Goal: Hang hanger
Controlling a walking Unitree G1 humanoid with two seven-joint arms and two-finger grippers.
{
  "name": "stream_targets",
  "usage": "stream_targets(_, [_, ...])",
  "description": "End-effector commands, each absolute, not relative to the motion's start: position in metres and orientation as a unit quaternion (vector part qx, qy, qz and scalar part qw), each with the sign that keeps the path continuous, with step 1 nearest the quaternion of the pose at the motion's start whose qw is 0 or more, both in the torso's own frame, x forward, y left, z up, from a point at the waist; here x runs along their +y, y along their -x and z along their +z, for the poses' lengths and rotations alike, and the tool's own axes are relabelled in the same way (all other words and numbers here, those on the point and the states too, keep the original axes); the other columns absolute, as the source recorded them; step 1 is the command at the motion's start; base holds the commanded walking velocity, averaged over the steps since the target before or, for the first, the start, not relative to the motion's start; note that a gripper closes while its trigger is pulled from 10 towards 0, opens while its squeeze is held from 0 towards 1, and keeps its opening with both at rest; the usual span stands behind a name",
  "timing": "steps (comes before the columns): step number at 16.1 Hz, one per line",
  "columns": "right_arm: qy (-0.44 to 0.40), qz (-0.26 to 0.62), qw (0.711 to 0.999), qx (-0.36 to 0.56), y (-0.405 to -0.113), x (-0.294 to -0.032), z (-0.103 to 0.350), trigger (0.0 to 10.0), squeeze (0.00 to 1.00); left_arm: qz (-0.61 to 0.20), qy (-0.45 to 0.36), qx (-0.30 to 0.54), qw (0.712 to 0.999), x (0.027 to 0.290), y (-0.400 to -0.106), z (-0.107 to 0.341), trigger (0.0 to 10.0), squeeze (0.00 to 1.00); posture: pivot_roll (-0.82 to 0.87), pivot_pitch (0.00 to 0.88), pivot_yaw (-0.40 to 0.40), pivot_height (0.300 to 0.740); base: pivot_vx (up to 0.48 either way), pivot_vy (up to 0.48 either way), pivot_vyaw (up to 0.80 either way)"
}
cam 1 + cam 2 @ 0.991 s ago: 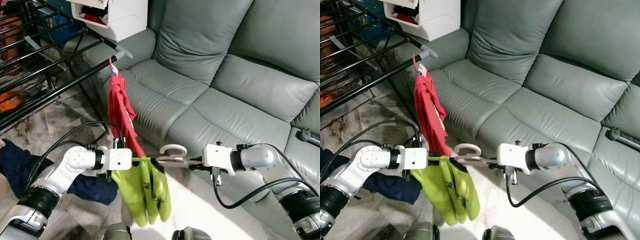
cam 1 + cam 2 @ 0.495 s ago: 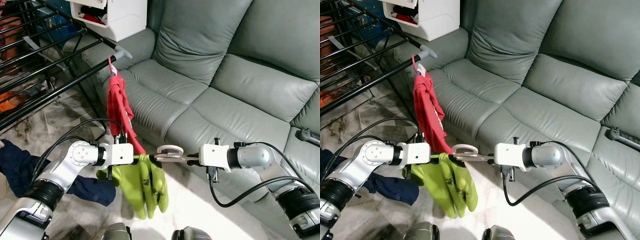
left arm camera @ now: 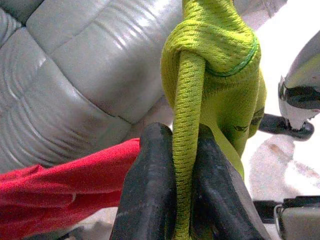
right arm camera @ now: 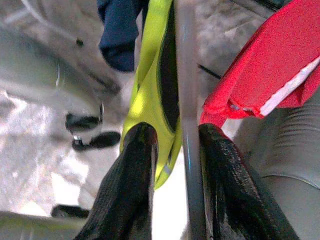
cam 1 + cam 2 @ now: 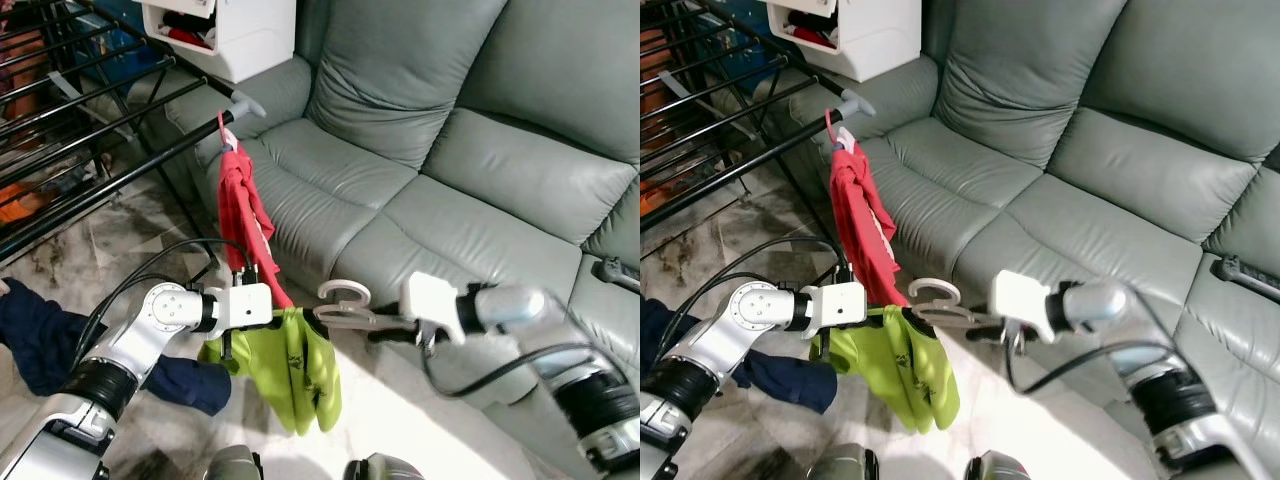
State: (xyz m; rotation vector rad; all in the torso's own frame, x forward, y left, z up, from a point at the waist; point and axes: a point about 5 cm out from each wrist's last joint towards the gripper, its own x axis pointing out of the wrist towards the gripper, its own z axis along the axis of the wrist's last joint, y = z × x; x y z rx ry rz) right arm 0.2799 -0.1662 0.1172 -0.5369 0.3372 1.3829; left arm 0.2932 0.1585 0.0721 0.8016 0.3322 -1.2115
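Between both pincers, grey hanger [image 5: 345,305] draped lime-green.

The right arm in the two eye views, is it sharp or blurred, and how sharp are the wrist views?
Left and right eye views: the right arm is smeared by motion blur, while the left arm and sofa are sharp. Left wrist view: the green garment is crisp. Right wrist view: the background is blurred.

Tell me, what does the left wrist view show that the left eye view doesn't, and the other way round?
Left wrist view alone: the left gripper close up, its fingers pinched on a fold of the green garment. Left eye view alone: the hanger with its hook, the right gripper at the hanger's bar, the drying rack, and the dark blue clothes on the floor. Both: the green garment, the red garment, the grey sofa.
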Motion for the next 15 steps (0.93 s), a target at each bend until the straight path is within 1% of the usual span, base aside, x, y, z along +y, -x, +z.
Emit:
stream_targets(1, [0.223,0.643,0.721,0.131,-0.285,-0.165,0.141,10.0,1.00,-0.504,-0.339,0.148,0.781,0.170,-0.301,0.077,0.0,0.00,-0.04,0.002,-0.003,0.740,0.000,0.000,0.00])
stream_targets(3, [0.213,0.643,0.725,0.123,-0.287,-0.170,0.153,10.0,1.00,-0.455,-0.320,0.158,0.816,0.180,-0.306,0.074,0.0,0.00,-0.04,0.000,-0.001,0.740,0.000,0.000,0.00])
stream_targets(5, [0.193,0.618,0.756,0.096,-0.295,-0.173,0.166,10.0,1.00,-0.436,-0.320,0.173,0.824,0.189,-0.303,0.069,0.0,0.00,-0.04,0.000,0.001,0.740,0.000,0.000,0.00])
stream_targets(6, [0.173,0.590,0.786,0.069,-0.301,-0.175,0.176,10.0,1.00,-0.425,-0.308,0.172,0.833,0.190,-0.304,0.068,0.0,0.00,-0.04,0.000,0.001,0.740,0.000,0.000,0.00])
stream_targets(7, [0.174,0.554,0.813,0.041,-0.309,-0.177,0.181,10.0,1.00,-0.416,-0.294,0.175,0.843,0.192,-0.305,0.067,0.0,0.00,-0.04,0.000,0.001,0.740,0.000,0.000,0.00])
stream_targets(8, [0.183,0.521,0.833,0.022,-0.315,-0.179,0.184,10.0,1.00,-0.409,-0.291,0.176,0.847,0.193,-0.306,0.067,0.0,0.00,-0.04,0.000,0.001,0.740,0.000,0.000,0.00])
stream_targets(9, [0.163,0.473,0.866,0.014,-0.322,-0.187,0.184,10.0,1.00,-0.396,-0.289,0.179,0.853,0.194,-0.309,0.066,0.0,0.00,-0.04,0.000,0.001,0.740,0.000,0.000,0.00])
stream_targets(10, [0.130,0.482,0.866,0.023,-0.315,-0.191,0.180,10.0,1.00,-0.370,-0.278,0.171,0.870,0.196,-0.315,0.070,0.0,0.00,-0.04,0.000,0.001,0.740,0.000,0.000,0.00])
stream_targets(12, [0.096,0.486,0.867,0.044,-0.305,-0.196,0.171,10.0,1.00,-0.348,-0.265,0.154,0.886,0.198,-0.322,0.079,0.0,0.00,-0.05,0.000,0.004,0.740,0.000,0.000,0.00])
stream_targets(14, [0.070,0.505,0.857,0.074,-0.289,-0.193,0.155,10.0,1.00,-0.343,-0.237,0.135,0.899,0.197,-0.328,0.091,0.0,0.00,-0.05,0.000,0.006,0.740,0.000,0.000,0.00])
stream_targets(15, [0.049,0.522,0.847,0.092,-0.278,-0.186,0.144,10.0,1.00,-0.338,-0.216,0.114,0.909,0.196,-0.333,0.104,0.0,0.00,-0.05,0.000,0.009,0.740,0.000,0.000,0.00])
